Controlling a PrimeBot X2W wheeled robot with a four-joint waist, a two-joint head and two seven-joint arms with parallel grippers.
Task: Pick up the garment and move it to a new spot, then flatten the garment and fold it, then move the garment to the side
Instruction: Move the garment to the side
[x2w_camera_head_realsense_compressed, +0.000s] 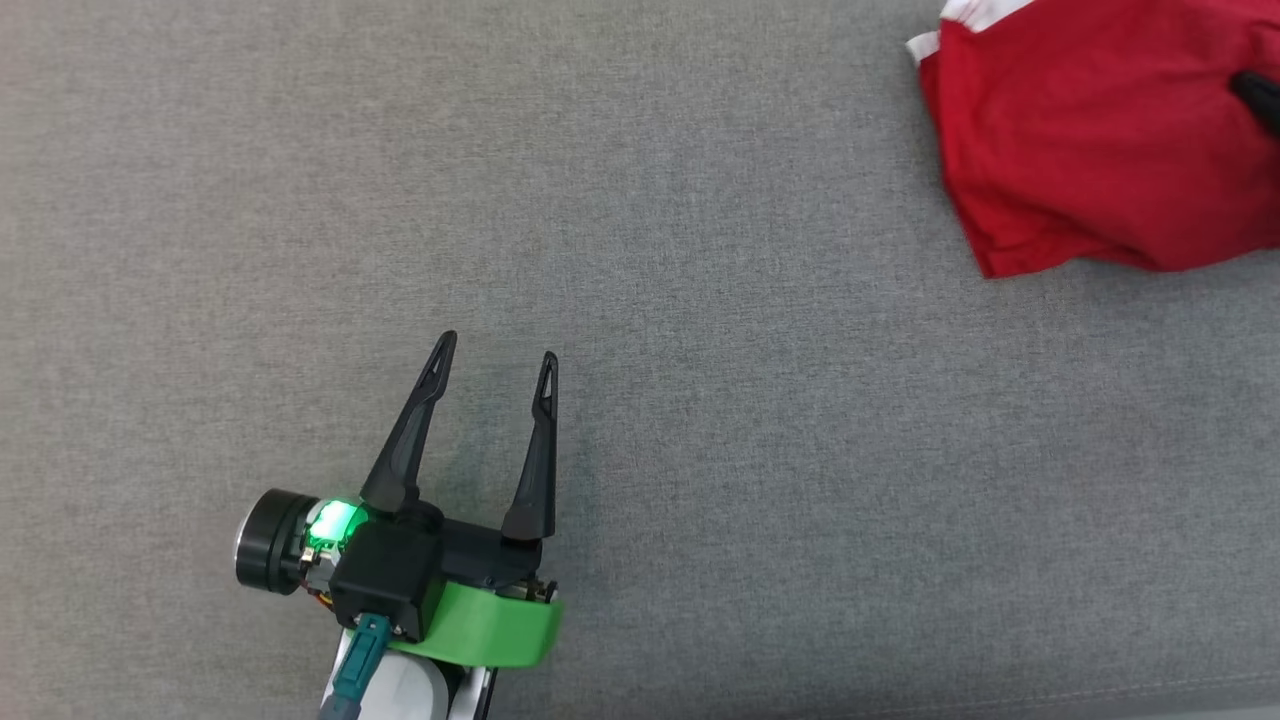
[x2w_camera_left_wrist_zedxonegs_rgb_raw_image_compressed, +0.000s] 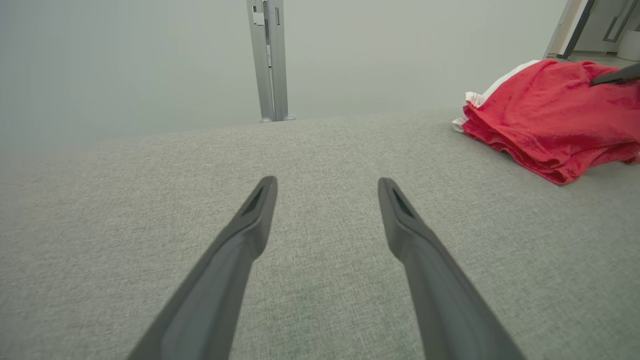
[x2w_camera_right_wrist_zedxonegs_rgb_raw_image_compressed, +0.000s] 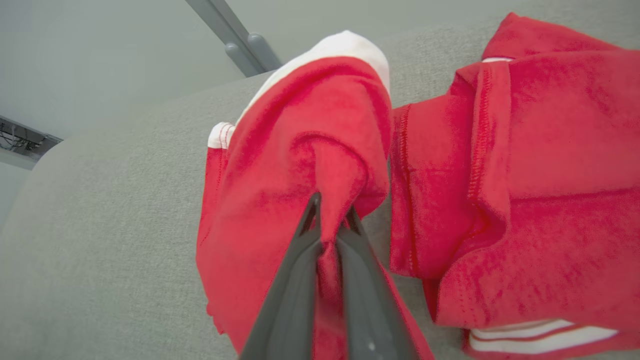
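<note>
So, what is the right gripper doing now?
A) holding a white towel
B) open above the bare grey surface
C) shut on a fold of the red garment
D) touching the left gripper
C: in the right wrist view, the right gripper pinches a raised fold of the red garment between its fingers.

A red knit garment with white striped trim (x2w_camera_head_realsense_compressed: 1090, 140) is lying bunched in loose folds at the far right of the grey woven fabric surface (x2w_camera_head_realsense_compressed: 700, 300). One fold is standing up in a narrow peak, and white edging is showing at the left corner.
</note>
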